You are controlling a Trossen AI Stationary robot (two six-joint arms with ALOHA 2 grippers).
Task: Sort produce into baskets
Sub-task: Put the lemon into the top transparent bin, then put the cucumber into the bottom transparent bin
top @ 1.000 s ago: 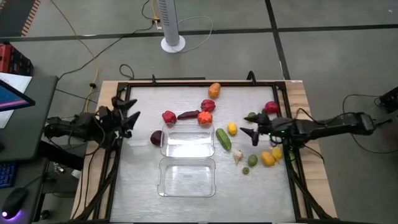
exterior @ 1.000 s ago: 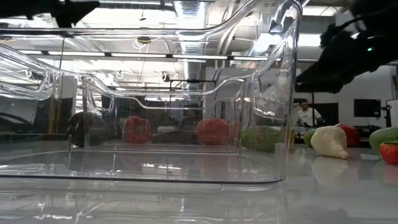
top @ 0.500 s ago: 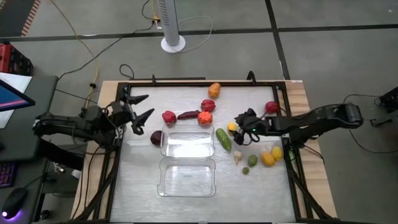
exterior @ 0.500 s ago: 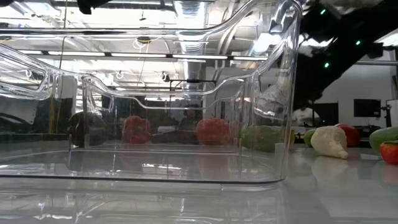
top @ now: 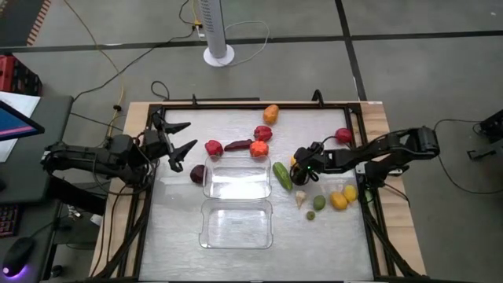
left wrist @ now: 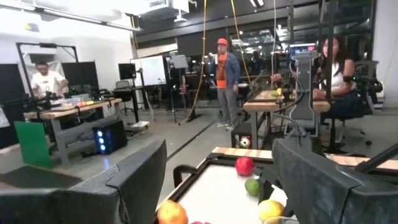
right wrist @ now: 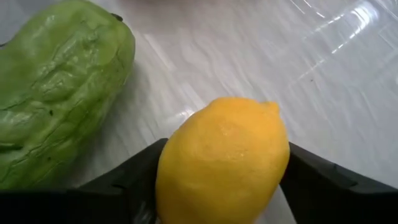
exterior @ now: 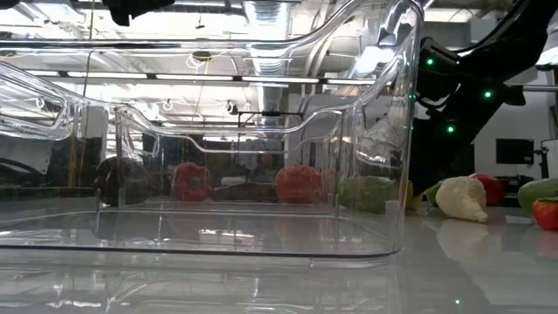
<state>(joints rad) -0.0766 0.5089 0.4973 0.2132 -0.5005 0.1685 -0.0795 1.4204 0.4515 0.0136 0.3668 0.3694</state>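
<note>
Two clear tubs sit end to end in the middle of the table (top: 157, 236): the near tub (top: 236, 224) and the far tub (top: 237, 178), neither with any piece visible inside. To the right of the near tub lie five small pieces: a pale garlic bulb (top: 300, 198), two green round ones (top: 320, 203) (top: 310, 215) and two yellow ones (top: 339, 200) (top: 350, 192). Just beside the far tub's right wall a green cucumber (top: 282, 174) lies on the surface, and next to it the right gripper (top: 299, 168) is down at the table with a lemon (right wrist: 222, 163) between its two fingers (right wrist: 134, 174), which are closing but have not yet gripped it. On the far tub's left a dark purple piece (top: 197, 174) sits near the wall, and the left gripper (top: 178, 138) hovers above the table's left part with its fingers spread apart and nothing between them. Beyond the far tub come three red pieces (top: 213, 147) (top: 258, 148) (top: 262, 133) and one dark red long one (top: 238, 145). Farther right, by the frame, are one green fruit (top: 317, 146) and one red apple (top: 343, 136). Farthest stands one orange piece (top: 271, 114).
</note>
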